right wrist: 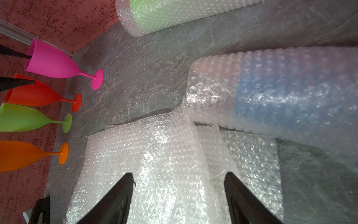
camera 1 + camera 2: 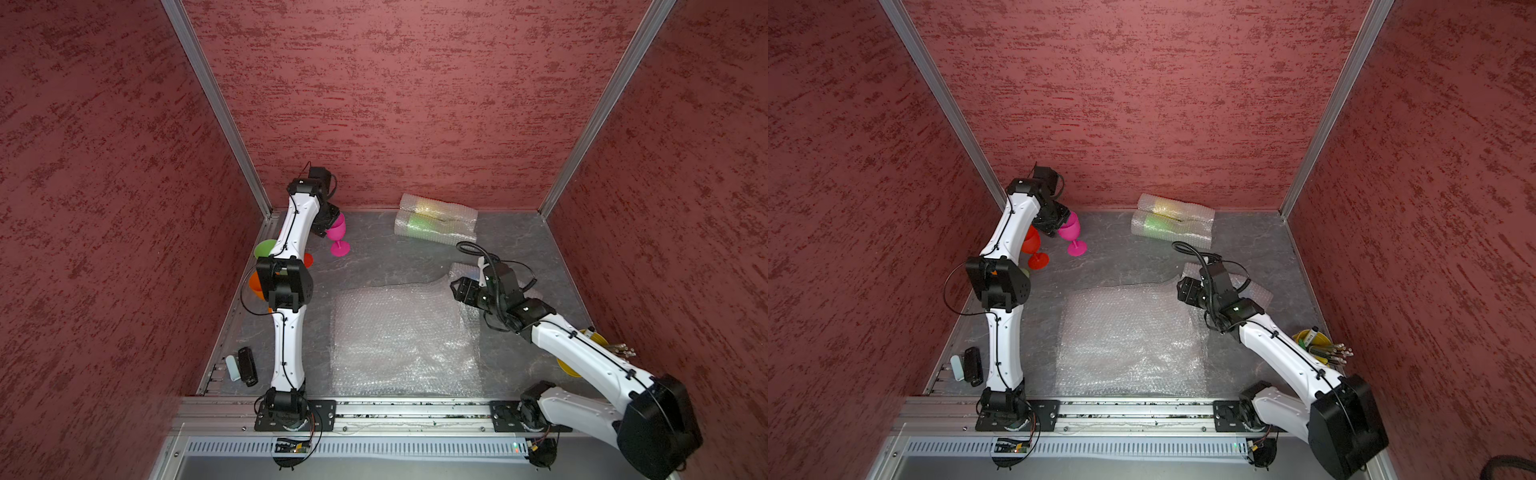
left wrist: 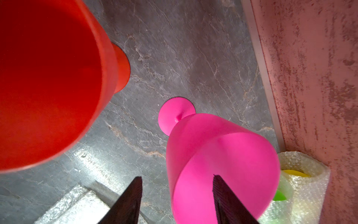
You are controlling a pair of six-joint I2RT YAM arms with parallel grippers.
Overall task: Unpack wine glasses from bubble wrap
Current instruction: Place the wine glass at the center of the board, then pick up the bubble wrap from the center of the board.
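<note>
A pink wine glass [image 2: 337, 232] [image 3: 222, 164] stands on its foot at the back left. My left gripper [image 3: 176, 176] [image 2: 326, 226] is open at its rim, one finger inside the bowl, the other outside near the red glass [image 3: 48, 77] [image 2: 1030, 245]. Green [image 1: 21, 117] and orange [image 1: 21, 153] glasses stand beside them by the left wall. My right gripper [image 1: 179, 173] [image 2: 459, 289] is open over a flat bubble wrap sheet [image 2: 399, 332], next to a sleeve holding a blue glass [image 1: 280, 93]. Two more sleeves lie at the back, one with yellow [image 2: 432, 205], one with green [image 2: 428, 226].
A yellow cup of utensils [image 2: 1316, 343] stands at the right wall beside the right arm. A black object [image 2: 247, 365] and a pale one [image 2: 233, 368] lie at the front left. Red walls close three sides; an aluminium rail [image 2: 395, 411] runs along the front.
</note>
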